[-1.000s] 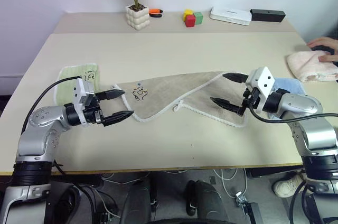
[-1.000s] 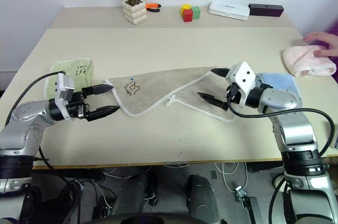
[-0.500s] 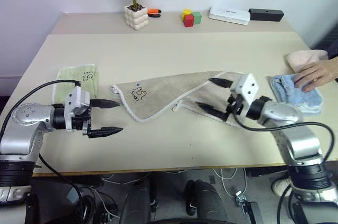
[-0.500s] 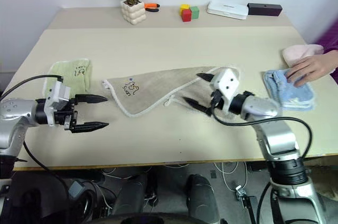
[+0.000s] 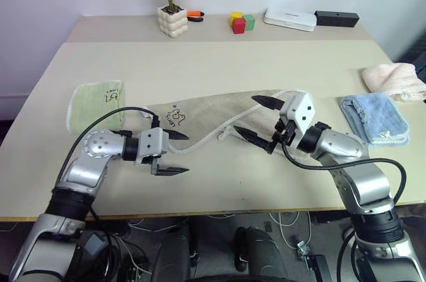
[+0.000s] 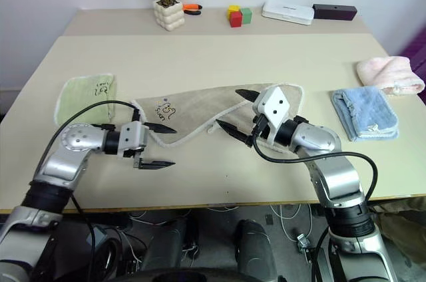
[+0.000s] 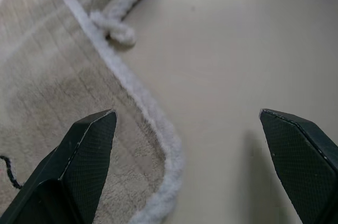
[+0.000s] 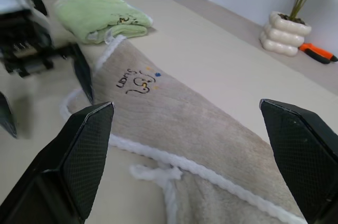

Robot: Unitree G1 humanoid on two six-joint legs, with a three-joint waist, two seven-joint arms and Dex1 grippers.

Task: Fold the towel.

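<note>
Only the left tool has come down on the towel (image 5: 219, 117): left tool (image 5: 174, 153) and right tool (image 5: 259, 120) gaping, empty. Opposite white-edged corners should be pinched evenly.

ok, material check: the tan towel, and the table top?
Towel: looks like soft terry cloth, beige, matte; ribbed pile and a fluffy whitish stitched edge show in the left wrist view. Table: smooth, pale beige, matte, probably laminate over board, though the core can't be seen.
</note>
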